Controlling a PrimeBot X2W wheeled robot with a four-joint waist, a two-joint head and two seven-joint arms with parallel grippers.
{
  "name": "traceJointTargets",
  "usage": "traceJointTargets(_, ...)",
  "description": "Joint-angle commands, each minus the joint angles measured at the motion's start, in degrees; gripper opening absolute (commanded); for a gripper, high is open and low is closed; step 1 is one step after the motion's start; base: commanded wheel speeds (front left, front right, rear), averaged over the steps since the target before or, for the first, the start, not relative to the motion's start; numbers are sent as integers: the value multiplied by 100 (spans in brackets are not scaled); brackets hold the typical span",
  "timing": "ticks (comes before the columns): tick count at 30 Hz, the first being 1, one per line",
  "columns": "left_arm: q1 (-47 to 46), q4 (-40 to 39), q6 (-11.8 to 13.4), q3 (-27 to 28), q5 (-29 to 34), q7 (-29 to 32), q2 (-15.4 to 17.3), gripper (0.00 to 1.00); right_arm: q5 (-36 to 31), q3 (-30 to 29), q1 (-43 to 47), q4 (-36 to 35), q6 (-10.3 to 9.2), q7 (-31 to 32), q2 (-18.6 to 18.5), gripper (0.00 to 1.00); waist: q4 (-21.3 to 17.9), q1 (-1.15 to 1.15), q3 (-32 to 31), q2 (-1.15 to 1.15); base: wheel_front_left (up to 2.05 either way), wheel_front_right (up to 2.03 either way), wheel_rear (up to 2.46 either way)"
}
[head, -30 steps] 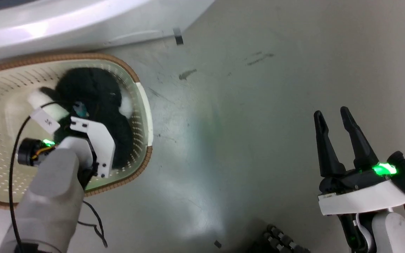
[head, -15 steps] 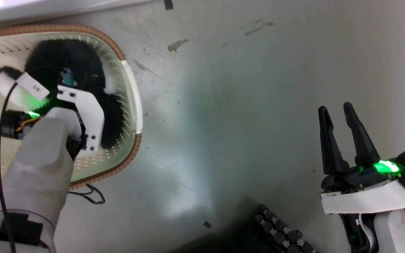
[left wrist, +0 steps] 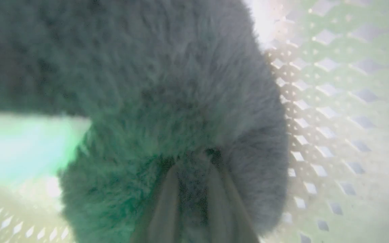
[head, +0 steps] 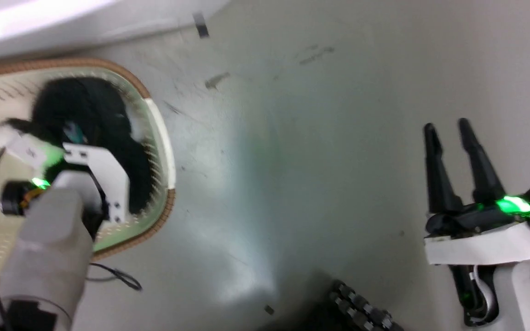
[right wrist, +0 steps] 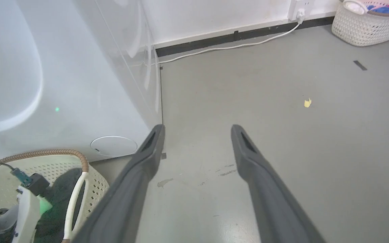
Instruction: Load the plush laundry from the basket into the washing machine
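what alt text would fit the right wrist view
The right gripper, jaws open and empty, hangs over grey floor beside the white washing machine. At lower left, the basket holds the black plush laundry, with the left arm reaching into it. A second basket of clothes stands by the far wall.

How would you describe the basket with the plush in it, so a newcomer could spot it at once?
Find the big white washer; the basket sits on the floor at its foot, near the corner. It is cream perforated plastic with a brown woven-look rim and a black plush inside, unlike the white basket of coloured clothes by the far wall.
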Motion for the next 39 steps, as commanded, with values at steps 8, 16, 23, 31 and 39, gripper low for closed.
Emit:
traceJointTargets(8, 651, 47, -89, 1, -170, -955, -431, 0, -576, -365, 308, -57, -5, -24, 22, 100, 795, 0, -1448, 0, 0, 0, 0)
traceJointTargets(16, 1163, 36, -220, -111, -228, -1895, -751, 0, -951, -513, 674, -97, -5, -24, 22, 100, 1342, 0, -2470, 0, 0, 0, 0)
traceJointTargets(23, 1611, -122, -293, -228, -237, -2473, -897, 0, -1101, -550, 898, -98, -5, -24, 22, 100, 1632, 0, -3085, 0, 0, 0, 0)
traceJointTargets(31, 2165, -1388, -184, -63, -260, -2600, -870, 0, -1115, -666, 1091, -104, -5, -24, 22, 100, 1815, 0, -3484, 0, 0, 0, 0)
traceJointTargets(39, 2718, -3748, 132, 308, 41, -2602, -596, 0, -1082, -644, 1081, -179, -5, -24, 22, 100, 1831, 0, -3371, 0, 0, 0, 0)
